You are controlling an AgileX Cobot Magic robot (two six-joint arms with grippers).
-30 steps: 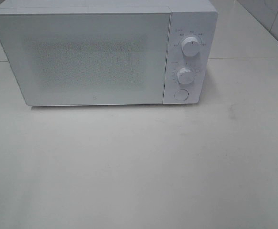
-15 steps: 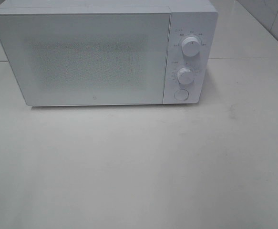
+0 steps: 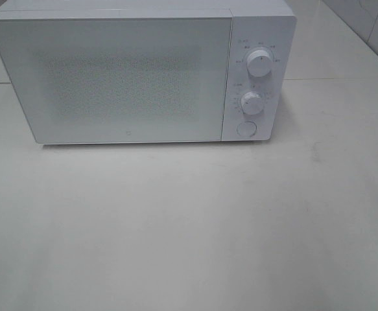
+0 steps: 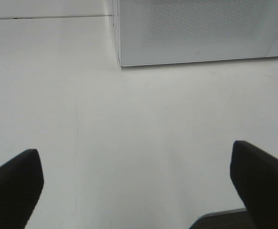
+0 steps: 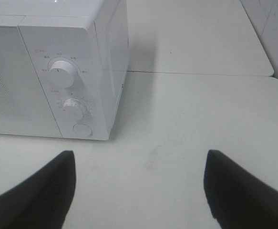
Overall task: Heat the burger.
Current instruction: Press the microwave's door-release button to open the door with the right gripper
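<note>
**Inspector A:** Container first. What do we record for the microwave (image 3: 137, 71)?

**Inspector B:** We find a white unit standing at the far side of the white table (image 3: 189, 227). Its door (image 3: 117, 81) is shut flush. The window is a pale dotted mesh, and we cannot make out anything behind it from any view.

**Inspector A:** Controls?

**Inspector B:** On the panel to the right of the door we note an upper knob (image 3: 259, 63), a lower knob (image 3: 251, 103) and a round button (image 3: 245, 129) beneath them. Nothing touches any of them.

**Inspector A:** And the burger?

**Inspector B:** We see it in none of our views. Whether it sits inside the microwave, we cannot tell.

**Inspector A:** The tools?

**Inspector B:** The left gripper (image 4: 135, 157) hangs over the table in front of the door's left corner. Its dark fingers (image 4: 15, 186) are spread wide with nothing between them. The right gripper (image 5: 139, 157) faces the control-panel end, likewise spread wide and holding nothing. Neither touches the microwave.
</note>
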